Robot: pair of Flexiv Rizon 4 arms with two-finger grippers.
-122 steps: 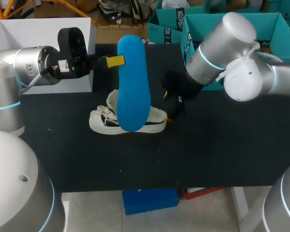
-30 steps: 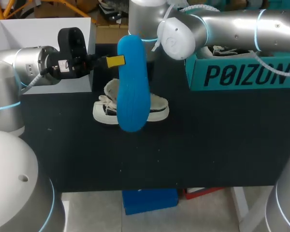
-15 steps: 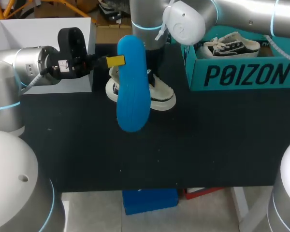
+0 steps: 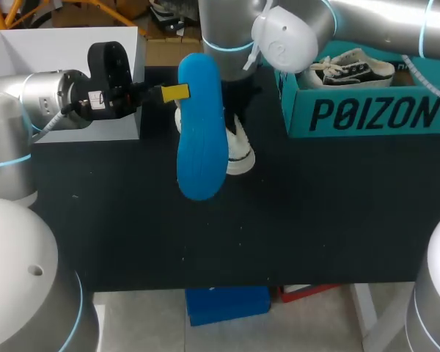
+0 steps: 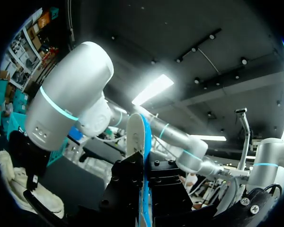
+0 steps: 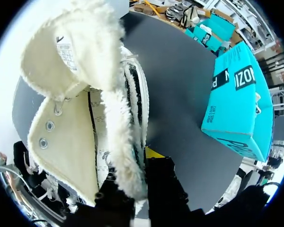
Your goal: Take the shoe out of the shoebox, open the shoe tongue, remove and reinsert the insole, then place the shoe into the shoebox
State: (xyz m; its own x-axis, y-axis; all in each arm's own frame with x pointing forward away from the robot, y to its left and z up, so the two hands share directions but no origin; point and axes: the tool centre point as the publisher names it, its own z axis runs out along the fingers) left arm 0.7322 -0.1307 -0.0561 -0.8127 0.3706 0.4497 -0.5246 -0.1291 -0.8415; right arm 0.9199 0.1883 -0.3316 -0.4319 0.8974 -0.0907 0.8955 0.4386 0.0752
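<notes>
My left gripper (image 4: 180,94) holds the blue insole (image 4: 200,132) upright above the table's middle, shut on its edge; the left wrist view shows the insole (image 5: 143,156) edge-on between the fingers. Just behind the insole, a cream shoe (image 4: 237,149) with fleecy lining hangs tilted. My right arm (image 4: 279,37) reaches in over it from the back right. In the right wrist view my right gripper (image 6: 136,174) is shut on the fleecy collar of the shoe (image 6: 80,123). In the head view the insole hides most of the shoe and that gripper.
A teal shoebox (image 4: 367,114) stands at the back right with a second shoe (image 4: 352,66) inside; it also shows as the teal shoebox (image 6: 236,94) beyond the held shoe. A white box (image 4: 66,40) sits at the back left. The black table (image 4: 293,220) is bare in front.
My right arm has swung the shoe from lying lengthwise on the table to tilted up and turned, further back behind the insole. The left arm and insole have not moved.
</notes>
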